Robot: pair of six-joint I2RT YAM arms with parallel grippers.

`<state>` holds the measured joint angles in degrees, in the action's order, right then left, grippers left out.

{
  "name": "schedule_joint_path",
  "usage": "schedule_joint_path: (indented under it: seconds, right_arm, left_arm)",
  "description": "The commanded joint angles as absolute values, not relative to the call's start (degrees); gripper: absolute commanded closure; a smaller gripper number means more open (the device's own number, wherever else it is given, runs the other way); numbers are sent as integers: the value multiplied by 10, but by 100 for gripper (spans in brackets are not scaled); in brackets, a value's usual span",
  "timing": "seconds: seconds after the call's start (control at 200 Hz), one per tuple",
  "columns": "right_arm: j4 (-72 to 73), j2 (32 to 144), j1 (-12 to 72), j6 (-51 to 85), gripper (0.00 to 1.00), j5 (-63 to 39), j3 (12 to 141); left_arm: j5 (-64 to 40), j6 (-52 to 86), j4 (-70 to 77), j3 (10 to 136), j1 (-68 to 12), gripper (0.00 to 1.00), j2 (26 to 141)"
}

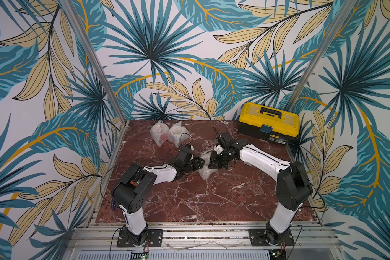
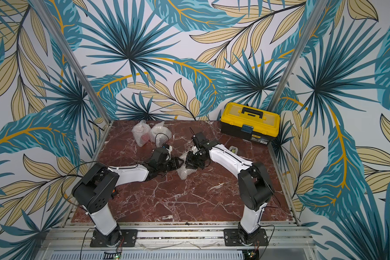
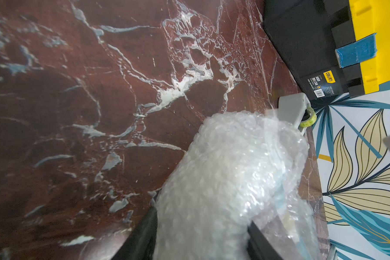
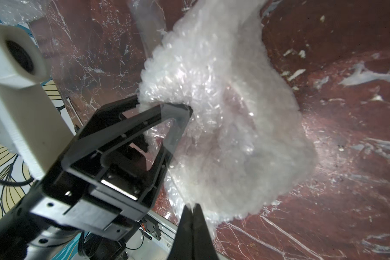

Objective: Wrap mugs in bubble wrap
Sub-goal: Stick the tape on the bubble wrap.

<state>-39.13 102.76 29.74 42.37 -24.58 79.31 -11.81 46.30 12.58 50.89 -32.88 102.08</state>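
Note:
A lumpy bundle of bubble wrap [image 1: 205, 173] [image 2: 183, 173] lies mid-table between my two arms. My left gripper [image 1: 200, 165] [image 3: 200, 222] is shut on the bundle [image 3: 234, 168], with one black finger pressed against each side. My right gripper [image 1: 211, 162] [image 4: 192, 206] is shut, its tips pinching a thin edge of the same wrap [image 4: 234, 117]. Whatever mug is inside is hidden by the cloudy plastic. Two more wrapped bundles stand at the back left. One shows red through the wrap [image 1: 159, 134] and the other looks white [image 1: 175, 133].
A yellow and black toolbox [image 1: 268, 122] [image 3: 324, 45] stands at the back right corner. A small grey tape dispenser [image 2: 233, 149] [image 3: 293, 110] sits near the right edge of the red marble table [image 1: 200, 202], behind my right forearm. Patterned walls close in three sides.

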Motion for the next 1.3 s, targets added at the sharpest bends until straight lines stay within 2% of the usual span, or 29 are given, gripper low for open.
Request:
schedule_joint_path:
  seconds: [0.0, 0.476, 0.716, 0.916, 1.026, 1.292]
  right_arm:
    - [-401, 1020, 301, 403, 100, -226, 765]
    - [-356, 1042, 304, 367, 100, -181, 687]
    - [-359, 1002, 304, 370, 76, -194, 716]
    - [-358, 972, 304, 383, 70, -199, 717]
    - [-348, 956, 303, 391, 60, -199, 707]
    - [-347, 929, 303, 404, 50, -182, 687]
  left_arm:
    - [-119, 452, 27, 496, -338, 46, 1058]
    - [-120, 454, 27, 496, -338, 46, 1061]
    - [-121, 457, 27, 497, -338, 46, 1061]
    - [-121, 455, 27, 497, -338, 46, 1060]
    - [-122, 455, 27, 498, -338, 46, 1062]
    - [-122, 457, 27, 500, -338, 46, 1063]
